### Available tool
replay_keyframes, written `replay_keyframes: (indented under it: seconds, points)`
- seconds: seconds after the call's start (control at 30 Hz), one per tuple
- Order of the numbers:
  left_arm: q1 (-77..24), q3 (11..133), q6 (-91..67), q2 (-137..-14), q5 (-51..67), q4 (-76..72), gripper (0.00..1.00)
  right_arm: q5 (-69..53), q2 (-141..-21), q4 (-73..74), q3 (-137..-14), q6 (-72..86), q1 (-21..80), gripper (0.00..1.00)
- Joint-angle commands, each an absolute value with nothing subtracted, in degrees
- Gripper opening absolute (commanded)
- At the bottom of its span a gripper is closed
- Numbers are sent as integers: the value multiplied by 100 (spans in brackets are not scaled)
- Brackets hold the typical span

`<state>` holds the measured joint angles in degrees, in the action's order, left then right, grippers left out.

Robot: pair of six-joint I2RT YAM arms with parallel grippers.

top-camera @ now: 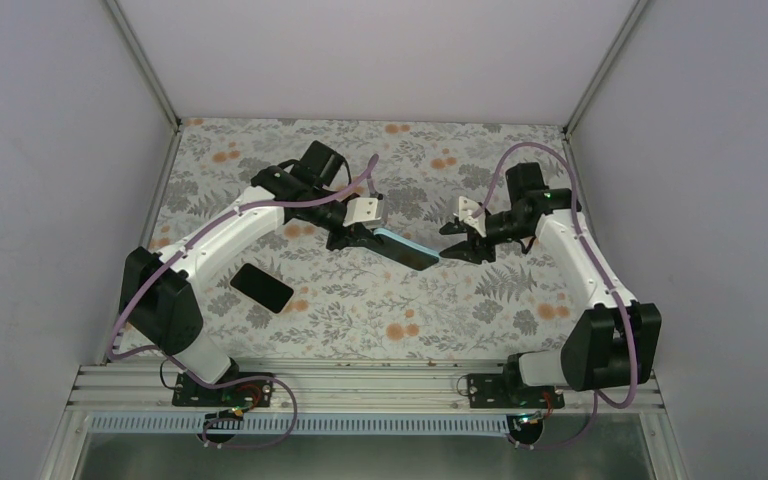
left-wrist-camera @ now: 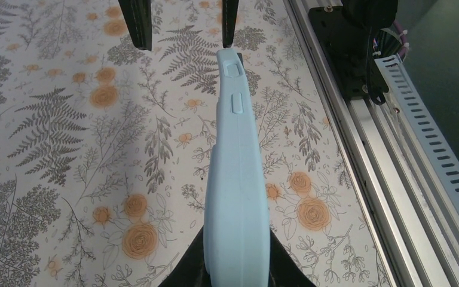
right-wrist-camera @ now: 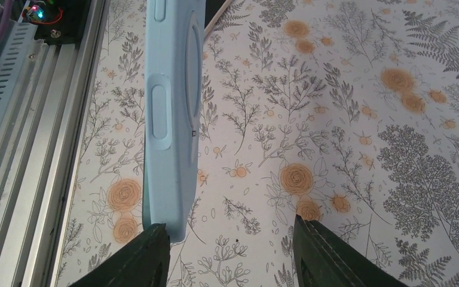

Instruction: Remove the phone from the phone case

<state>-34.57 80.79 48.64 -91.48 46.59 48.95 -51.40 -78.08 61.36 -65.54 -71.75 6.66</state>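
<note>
The light blue phone case is held on edge above the floral table, between the two arms. My left gripper is shut on one end of it; in the left wrist view the case runs away from my jaws. My right gripper is open at the case's other end. In the right wrist view the case ends beside my left finger, inside the open gripper. A black phone lies flat on the table, left of the case.
An aluminium rail runs along the table's near edge, also in the right wrist view. Grey enclosure walls stand at the left, right and back. The right gripper's fingers show at the top of the left wrist view.
</note>
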Motion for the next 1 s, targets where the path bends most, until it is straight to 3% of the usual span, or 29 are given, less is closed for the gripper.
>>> replay_keyframes:
  seconds: [0.0,0.97]
  points:
    - [-3473,8290,4934,-9042,4952,4790,2,-5298,-7816,6272,-6486,-7288,615,54]
    - [-3567,8388,4871,-9064,5237,4921,2,-5202,-7810,5433,-6345,-6723,702,49]
